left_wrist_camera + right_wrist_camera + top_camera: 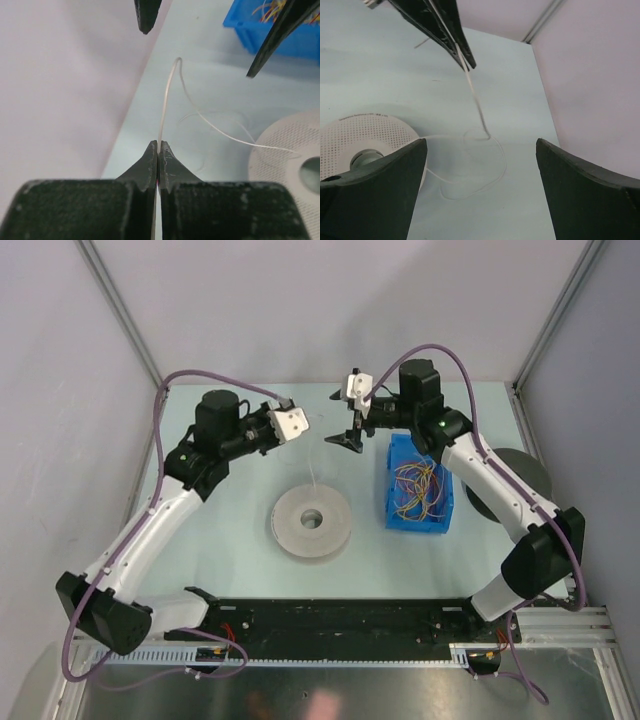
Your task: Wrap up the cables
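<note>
Top view: cables (420, 490) are heaped in the blue bin (391, 502), at 3 o'clock of the spool (290, 525) on the tabletop (240, 565), nothing gripping them. Left end effector (306, 425) and right end effector (333, 418) face each other at 12 o'clock of the spool, near but apart. What the left holds is too thin to read here.

Left wrist: left jaws are pinched on a thin white strand (165, 100) that rises toward 12, bends, and trails to the spool at 4 o'clock. Both wrist views confirm the pinch.

Right wrist: its fingers (375, 180) are spread wide and empty, with the strand at 12 o'clock between them. Only this view clearly shows the slack loop lying on the tabletop.

Step, I'd judge: tie strand being drawn out, wrapping not begun. Next the right must close on the strand clear of that loop.
</note>
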Motion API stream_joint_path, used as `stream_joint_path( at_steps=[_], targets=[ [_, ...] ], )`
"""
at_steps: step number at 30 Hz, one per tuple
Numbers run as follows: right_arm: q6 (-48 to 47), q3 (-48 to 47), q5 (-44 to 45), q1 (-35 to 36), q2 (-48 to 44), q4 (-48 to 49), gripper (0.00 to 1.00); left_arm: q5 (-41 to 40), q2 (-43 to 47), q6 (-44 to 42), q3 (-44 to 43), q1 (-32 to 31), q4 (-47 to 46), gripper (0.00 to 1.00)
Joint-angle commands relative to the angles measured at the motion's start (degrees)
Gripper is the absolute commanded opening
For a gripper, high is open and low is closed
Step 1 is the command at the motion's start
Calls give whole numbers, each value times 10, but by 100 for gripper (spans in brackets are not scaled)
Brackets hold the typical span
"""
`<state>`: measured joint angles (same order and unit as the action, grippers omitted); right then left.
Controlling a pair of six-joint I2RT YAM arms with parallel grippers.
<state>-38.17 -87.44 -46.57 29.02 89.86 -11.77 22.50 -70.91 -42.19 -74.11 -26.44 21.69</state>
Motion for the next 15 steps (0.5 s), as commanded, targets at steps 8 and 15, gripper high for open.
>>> stream_joint_path(
  at_steps=[8, 15],
  targets=[
    [2, -18, -34, 36, -26, -51, 81, -75, 38, -213, 45, -36, -11, 0],
    [91, -63, -44, 37, 14, -62, 62, -87, 59, -270, 80, -65, -40, 0]
  ],
)
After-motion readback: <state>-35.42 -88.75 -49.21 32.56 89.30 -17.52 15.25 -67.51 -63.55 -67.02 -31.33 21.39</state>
